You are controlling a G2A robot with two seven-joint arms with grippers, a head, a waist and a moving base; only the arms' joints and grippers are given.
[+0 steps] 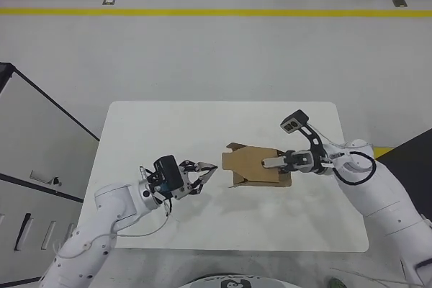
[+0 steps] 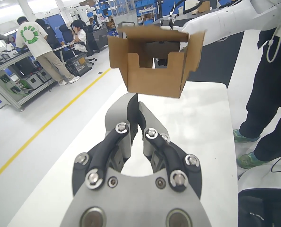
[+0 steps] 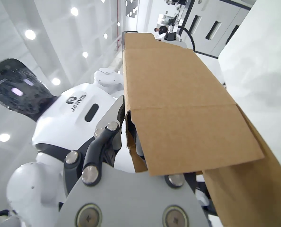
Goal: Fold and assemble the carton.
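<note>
A brown cardboard carton (image 1: 258,168) is partly folded into an open tube with loose end flaps, over the middle of the white table. My right gripper (image 1: 273,162) is shut on the carton's top wall, at its right-hand end, and holds it off the tabletop. In the right wrist view the carton (image 3: 178,109) stretches away from that gripper (image 3: 128,133), hiding its far finger. My left gripper (image 1: 210,174) sits a short way left of the carton, shut with nothing in it. From the left wrist view the left gripper (image 2: 135,105) points at the carton's open end (image 2: 154,64), just below its lower edge.
The white table (image 1: 201,129) has bare room around the carton on every side. A grey cabinet (image 1: 29,137) stands close to the table's left edge. A yellow floor line (image 1: 216,11) runs beyond the far edge.
</note>
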